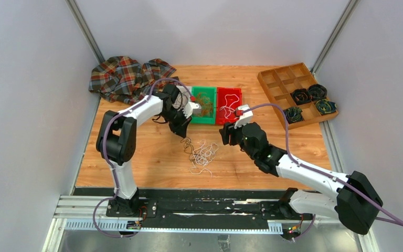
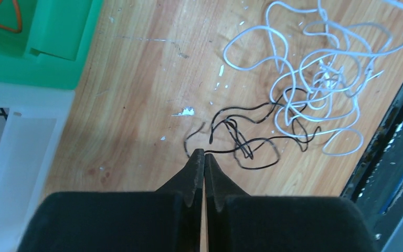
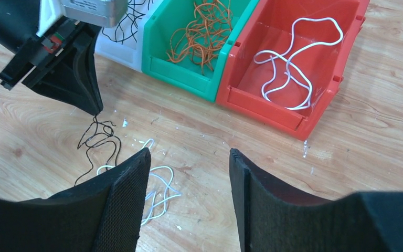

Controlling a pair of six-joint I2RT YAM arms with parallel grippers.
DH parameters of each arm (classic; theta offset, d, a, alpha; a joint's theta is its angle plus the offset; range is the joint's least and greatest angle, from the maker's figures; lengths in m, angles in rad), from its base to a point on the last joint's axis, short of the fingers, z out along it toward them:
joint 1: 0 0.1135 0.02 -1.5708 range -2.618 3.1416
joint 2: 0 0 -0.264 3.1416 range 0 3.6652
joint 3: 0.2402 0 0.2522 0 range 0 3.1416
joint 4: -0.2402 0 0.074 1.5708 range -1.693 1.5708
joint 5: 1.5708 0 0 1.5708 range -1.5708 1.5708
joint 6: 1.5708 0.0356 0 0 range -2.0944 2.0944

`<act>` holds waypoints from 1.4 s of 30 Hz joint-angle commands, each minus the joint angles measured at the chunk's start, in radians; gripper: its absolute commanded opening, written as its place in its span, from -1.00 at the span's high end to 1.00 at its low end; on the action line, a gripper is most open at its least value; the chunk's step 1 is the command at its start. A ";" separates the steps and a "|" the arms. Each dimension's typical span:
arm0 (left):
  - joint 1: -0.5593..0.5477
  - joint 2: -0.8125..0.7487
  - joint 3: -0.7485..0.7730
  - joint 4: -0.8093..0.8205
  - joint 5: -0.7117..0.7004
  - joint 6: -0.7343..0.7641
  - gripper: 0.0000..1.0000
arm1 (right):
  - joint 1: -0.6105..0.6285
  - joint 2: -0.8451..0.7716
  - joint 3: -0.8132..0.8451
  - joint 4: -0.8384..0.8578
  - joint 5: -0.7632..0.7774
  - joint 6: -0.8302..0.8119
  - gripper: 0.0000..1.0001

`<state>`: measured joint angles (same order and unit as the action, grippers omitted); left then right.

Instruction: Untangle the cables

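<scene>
On the bench (image 1: 147,157), the cables (image 1: 202,155) lie bunched on the green bin's (image 1: 204,121) near side. The left pincer (image 2: 204,153), nearer, pinches a black cable (image 2: 244,148) that trails toward the bunch. The right pincer (image 3: 189,157) gapes empty.

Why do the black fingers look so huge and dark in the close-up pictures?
Left wrist view: the left gripper sits close under the lens, filling the bottom, dark and featureless; the cables look sharp. Right wrist view: the right gripper looms likewise; the red bin holds a white cable inside.
</scene>
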<state>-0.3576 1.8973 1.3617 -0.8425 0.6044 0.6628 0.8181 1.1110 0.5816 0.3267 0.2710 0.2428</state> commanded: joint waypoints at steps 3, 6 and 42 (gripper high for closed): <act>-0.003 -0.185 0.017 -0.023 0.063 -0.139 0.99 | 0.018 -0.006 0.066 -0.022 -0.025 -0.018 -0.09; -0.004 -0.255 0.066 -0.094 0.054 -0.152 0.99 | 0.016 0.007 0.095 -0.017 -0.057 -0.034 -0.09; -0.045 -0.141 -0.189 0.312 0.040 -0.346 0.55 | 0.086 -0.027 0.120 -0.071 0.014 -0.052 -0.07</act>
<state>-0.4053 1.7905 1.1702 -0.5255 0.5522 0.3103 0.8879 1.1095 0.7086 0.2604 0.2596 0.1883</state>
